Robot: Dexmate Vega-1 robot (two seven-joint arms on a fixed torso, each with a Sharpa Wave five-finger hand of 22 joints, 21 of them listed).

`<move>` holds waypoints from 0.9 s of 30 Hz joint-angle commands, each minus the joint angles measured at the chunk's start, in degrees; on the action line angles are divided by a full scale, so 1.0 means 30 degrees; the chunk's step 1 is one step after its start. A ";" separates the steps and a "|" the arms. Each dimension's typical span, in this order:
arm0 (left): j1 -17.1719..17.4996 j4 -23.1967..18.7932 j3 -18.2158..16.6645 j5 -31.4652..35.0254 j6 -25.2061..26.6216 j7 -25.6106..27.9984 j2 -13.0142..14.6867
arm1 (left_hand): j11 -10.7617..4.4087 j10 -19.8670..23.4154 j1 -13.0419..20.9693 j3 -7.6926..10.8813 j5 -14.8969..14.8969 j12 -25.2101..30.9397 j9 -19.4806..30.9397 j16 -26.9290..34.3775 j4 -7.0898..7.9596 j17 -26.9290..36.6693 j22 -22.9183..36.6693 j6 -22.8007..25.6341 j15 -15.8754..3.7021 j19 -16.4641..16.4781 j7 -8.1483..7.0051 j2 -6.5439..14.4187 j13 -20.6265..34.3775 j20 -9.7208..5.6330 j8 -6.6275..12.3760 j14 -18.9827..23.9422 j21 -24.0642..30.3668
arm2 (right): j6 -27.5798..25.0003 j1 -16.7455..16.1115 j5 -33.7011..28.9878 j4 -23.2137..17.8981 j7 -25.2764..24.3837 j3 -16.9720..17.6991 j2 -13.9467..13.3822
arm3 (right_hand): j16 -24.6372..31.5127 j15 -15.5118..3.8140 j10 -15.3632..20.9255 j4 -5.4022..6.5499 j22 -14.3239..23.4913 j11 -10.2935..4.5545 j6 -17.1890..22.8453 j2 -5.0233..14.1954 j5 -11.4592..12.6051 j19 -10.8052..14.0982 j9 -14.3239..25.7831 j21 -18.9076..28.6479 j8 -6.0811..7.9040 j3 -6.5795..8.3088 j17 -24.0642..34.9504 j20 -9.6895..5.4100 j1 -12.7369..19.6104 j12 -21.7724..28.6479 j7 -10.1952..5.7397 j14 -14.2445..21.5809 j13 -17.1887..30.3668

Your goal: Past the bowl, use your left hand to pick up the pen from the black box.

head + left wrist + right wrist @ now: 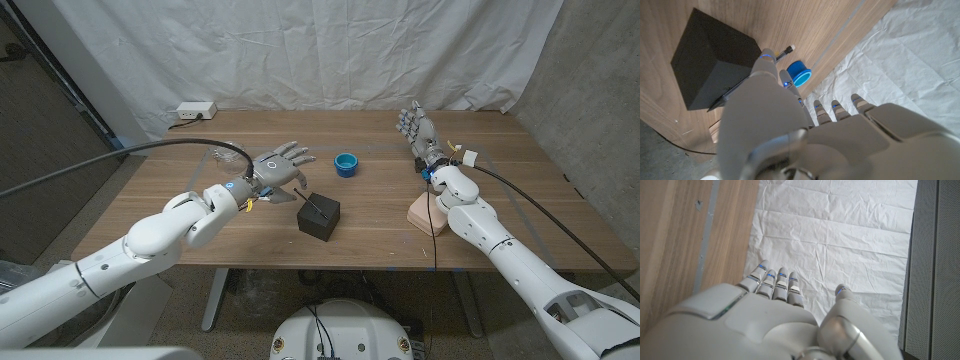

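While the left hand [278, 167] hovers just left of the box [319, 215], its fingers spread and holding nothing, the pen [316, 208] lies aslant on the box's top face. From the left wrist view the pen's light tip [788, 49] juts past the box's edge toward the bowl [798, 73], with the hand's fingers [768, 62] close above it but, as far as I can tell, not yet touching.

The bowl, small and blue, sits beyond the box toward the back of the bench [480, 140]. Off to the right of the box, the right hand [418, 130] stands upright with its fingers loosely apart and empty, its forearm over a pink pad [424, 213].

I judge the pen to be light, stiff and slim, with a smooth barrel that could roll or skid off the box's flat top if nudged. The overhanging end looks like the best hold: a pinch across the barrel there, thumb against a finger, lifting straight up.
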 commanded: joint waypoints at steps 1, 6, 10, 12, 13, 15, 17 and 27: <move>-0.0207 0.0325 0.0316 -0.0184 -0.0052 0.0242 -0.0197 | -0.0094 0.0138 0.0167 -0.0131 0.0151 0.0045 0.0086 0.0032 -0.0021 0.0038 0.0085 -0.0073 -0.1160 0.0024 -0.0059 0.0058 0.0059 -0.0113 -0.0039 0.0091 0.0124 | -0.0115 -0.0081 0.0004 -0.0138 -0.0101 0.0061 -0.0118 | -0.0064 0.0110 0.0035 -0.0095 0.0044 0.0061 0.0130 0.0243 -0.0049 0.0116 -0.0008 -0.0030 0.0042 -0.0001 0.0030 -0.0032 0.0061 0.0031 0.0052 0.0124 0.0112; -0.0234 0.0333 0.0427 -0.0098 0.0038 0.0250 -0.0212 | -0.0059 0.0119 0.0187 -0.0181 0.0190 0.0029 0.0086 0.0029 -0.0018 0.0039 0.0085 -0.0102 -0.1149 0.0041 -0.0059 0.0078 0.0060 -0.0113 -0.0076 0.0105 0.0129 | -0.0143 -0.0038 0.0047 -0.0055 -0.0034 0.0040 -0.0088 | -0.0069 0.0102 0.0037 -0.0105 0.0046 0.0069 0.0133 0.0248 -0.0051 0.0129 -0.0008 -0.0067 0.0043 -0.0011 0.0030 -0.0032 0.0059 0.0031 0.0040 0.0113 0.0112; -0.0179 0.0437 0.0453 -0.0231 0.0031 0.0458 -0.0231 | -0.0063 0.0131 0.0200 -0.0212 0.0215 0.0028 0.0085 0.0026 -0.0014 0.0039 0.0085 -0.0125 -0.1146 0.0043 -0.0059 0.0095 0.0060 -0.0094 -0.0102 0.0108 0.0129 | -0.0145 0.0028 0.0042 0.0039 0.0026 0.0005 -0.0056 | -0.0069 0.0104 0.0031 -0.0111 0.0047 0.0074 0.0135 0.0251 -0.0051 0.0143 -0.0008 -0.0085 0.0044 -0.0016 0.0030 -0.0031 0.0060 0.0028 0.0048 0.0114 0.0112; -0.0165 0.0448 0.0474 -0.0401 0.0073 0.0392 -0.0292 | -0.0043 0.0123 0.0208 -0.0224 0.0227 0.0023 0.0086 0.0022 -0.0012 0.0039 0.0085 -0.0128 -0.1144 0.0034 -0.0060 0.0107 0.0060 -0.0080 -0.0110 0.0106 0.0125 | -0.0134 0.0053 0.0047 0.0097 0.0050 -0.0008 -0.0030 | -0.0063 0.0096 0.0023 -0.0113 0.0047 0.0061 0.0135 0.0252 -0.0051 0.0142 -0.0008 -0.0093 0.0044 -0.0018 0.0030 -0.0034 0.0060 0.0025 0.0050 0.0127 0.0112; -0.0181 0.0538 0.0501 -0.0519 -0.0038 0.0497 -0.0304 | -0.0037 0.0121 0.0210 -0.0227 0.0231 0.0022 0.0086 0.0021 -0.0010 0.0040 0.0085 -0.0129 -0.1143 0.0046 -0.0060 0.0113 0.0060 -0.0082 -0.0113 0.0103 0.0129 | -0.0137 0.0068 0.0062 0.0138 0.0077 -0.0015 -0.0014 | -0.0064 0.0088 0.0038 -0.0114 0.0047 0.0052 0.0139 0.0252 -0.0051 0.0144 -0.0008 -0.0098 0.0046 -0.0020 0.0030 -0.0034 0.0059 0.0031 0.0060 0.0127 0.0112; -0.0219 0.0553 0.0598 -0.0367 0.0028 0.0430 -0.0312 | -0.0024 0.0122 0.0219 -0.0245 0.0249 0.0019 0.0087 0.0022 -0.0004 0.0041 0.0086 -0.0139 -0.1130 0.0060 -0.0060 0.0140 0.0061 -0.0085 -0.0130 0.0113 0.0134 | -0.0129 0.0093 0.0074 0.0213 0.0092 -0.0029 0.0026 | -0.0066 0.0079 0.0043 -0.0116 0.0048 0.0044 0.0146 0.0254 -0.0052 0.0146 -0.0008 -0.0109 0.0049 -0.0023 0.0030 -0.0033 0.0058 0.0033 0.0066 0.0122 0.0113; -0.0236 0.0589 0.0643 -0.0389 0.0039 0.0434 -0.0329 | -0.0043 0.0119 0.0228 -0.0262 0.0264 0.0014 0.0087 0.0026 0.0000 0.0042 0.0086 -0.0147 -0.1156 0.0048 -0.0060 0.0157 0.0061 -0.0080 -0.0144 0.0130 0.0129 | -0.0176 0.0102 0.0017 0.0216 0.0028 -0.0056 0.0018 | -0.0065 0.0098 0.0049 -0.0118 0.0048 0.0059 0.0136 0.0255 -0.0052 0.0147 -0.0008 -0.0118 0.0045 -0.0025 0.0030 -0.0033 0.0057 0.0036 0.0053 0.0123 0.0113; -0.0387 0.1061 0.0843 -0.0797 -0.0159 0.0874 -0.0497 | -0.0106 0.0176 0.0271 -0.0336 0.0329 0.0024 0.0098 0.0013 0.0014 0.0041 0.0086 -0.0097 -0.1165 0.0041 -0.0059 0.0233 0.0061 -0.0040 -0.0164 0.0137 0.0123 | -0.0362 -0.0012 -0.0244 -0.0091 -0.0318 -0.0088 -0.0161 | -0.0065 0.0110 0.0033 -0.0132 0.0050 0.0079 0.0127 0.0266 -0.0053 0.0170 -0.0008 -0.0174 0.0042 -0.0040 0.0030 -0.0030 0.0055 0.0028 0.0045 0.0126 0.0113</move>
